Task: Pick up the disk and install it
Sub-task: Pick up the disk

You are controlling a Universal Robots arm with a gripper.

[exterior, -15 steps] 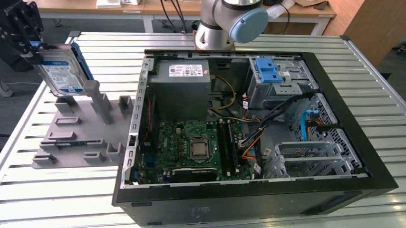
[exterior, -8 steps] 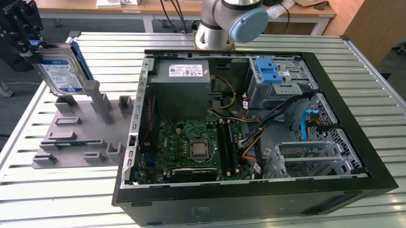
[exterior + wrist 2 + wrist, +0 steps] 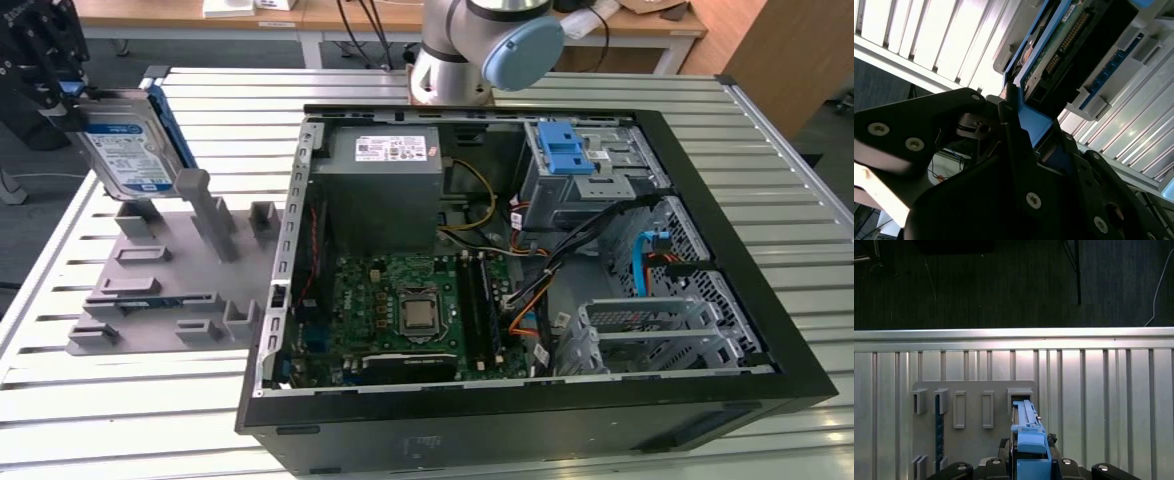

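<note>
Gripping disk in claw | slatted metal table | floor dark, possibly carpet

Slatted metal table, grey holder rack, open computer case

I read the disk as standing on edge and slightly tilted, at the exterior view's left. The body is silver-grey, the white-and-blue label faces the camera, and a blue frame runs along its edges. The gripper clamps its upper end. Its lower end hangs in the air just above the grey rack.
</note>
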